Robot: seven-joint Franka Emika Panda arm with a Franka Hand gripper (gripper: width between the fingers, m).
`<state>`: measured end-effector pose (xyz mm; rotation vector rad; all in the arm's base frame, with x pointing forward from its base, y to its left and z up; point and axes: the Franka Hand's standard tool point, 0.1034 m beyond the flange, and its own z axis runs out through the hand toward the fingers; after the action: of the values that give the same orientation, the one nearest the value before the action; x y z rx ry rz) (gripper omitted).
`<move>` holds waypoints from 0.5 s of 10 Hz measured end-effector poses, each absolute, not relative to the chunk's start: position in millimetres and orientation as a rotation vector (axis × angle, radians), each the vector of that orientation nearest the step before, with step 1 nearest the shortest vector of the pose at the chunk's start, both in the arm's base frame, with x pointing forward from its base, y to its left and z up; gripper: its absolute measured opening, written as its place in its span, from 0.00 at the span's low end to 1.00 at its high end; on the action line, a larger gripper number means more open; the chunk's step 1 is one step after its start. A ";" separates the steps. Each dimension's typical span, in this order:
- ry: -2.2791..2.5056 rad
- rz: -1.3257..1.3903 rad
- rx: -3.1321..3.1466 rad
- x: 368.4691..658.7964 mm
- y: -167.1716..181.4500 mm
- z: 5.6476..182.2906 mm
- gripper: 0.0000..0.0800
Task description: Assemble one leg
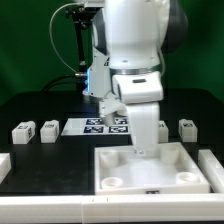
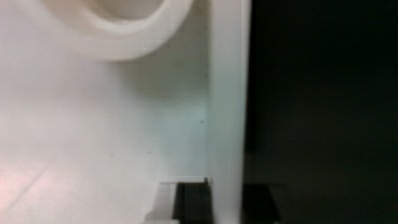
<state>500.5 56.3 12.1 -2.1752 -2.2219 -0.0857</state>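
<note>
The pincer (image 1: 140, 150) stood low at the rim of the panel (image 1: 150, 172) on the marker board (image 1: 105, 125) side, its jaws straddling that rim. In the wrist view one dark finger (image 2: 189, 205) lay against the wall. The other was lost against the black table (image 1: 40, 110), but the pincer was squeezing the rim. It carried no leg.

The nearest leg (image 1: 185, 126) stood on the table to the exterior view's right of the pincer and close beside it. Two more (image 1: 47, 129) (image 1: 22, 130) stood farther off to the exterior view's left. With another on the right, that made four in plain sight. There was one panel, with two round holes (image 1: 113, 182) showing at its near corners.

Each leg looked light, stiff and smooth, so probably slippery. It would likely be best pinched across two opposite flat sides near the top, leaving the lower end free.
</note>
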 end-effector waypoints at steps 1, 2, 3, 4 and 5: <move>-2.197 -0.091 -2.200 503.4 64.8 12.1 0.07; -2.185 -0.091 -2.211 503.5 70.1 12.0 0.07; -2.173 -0.085 -2.221 503.4 69.7 11.9 0.07; -2.172 -0.082 -2.221 503.5 69.5 12.0 0.07; -2.171 -0.084 -2.220 503.4 69.1 12.0 0.07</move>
<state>503.4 69.1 12.0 -2.2203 -2.1714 -0.0836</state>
